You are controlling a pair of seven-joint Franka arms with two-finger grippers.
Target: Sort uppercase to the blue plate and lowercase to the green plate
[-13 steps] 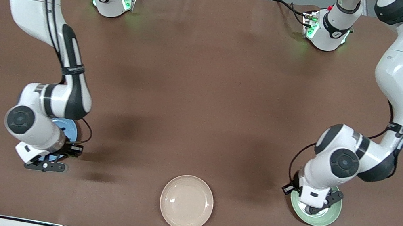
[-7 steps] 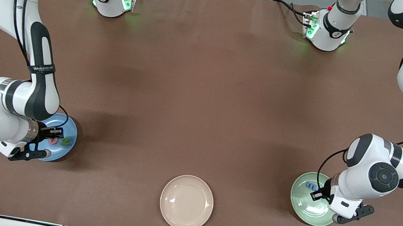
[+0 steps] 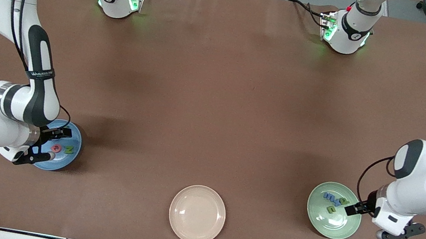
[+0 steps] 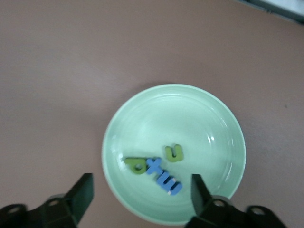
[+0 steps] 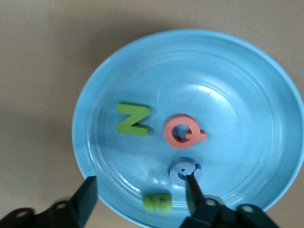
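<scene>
Lowercase [image 4: 154, 167] below open left gripper [image 4: 142, 192]

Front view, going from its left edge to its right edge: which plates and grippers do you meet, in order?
Right gripper open over the round sky-blue plate → round cream plate → round pale green plate → left gripper open at that plate's edge.

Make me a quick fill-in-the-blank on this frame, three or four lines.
1. The pink Q lies in the ____ plate.
2. The green plate holds ____ letters.
3. The cream plate holds ____ letters.
4. The left hand, over the green plate, has its fingers ____.

Missing words: blue; four; no; open
</scene>
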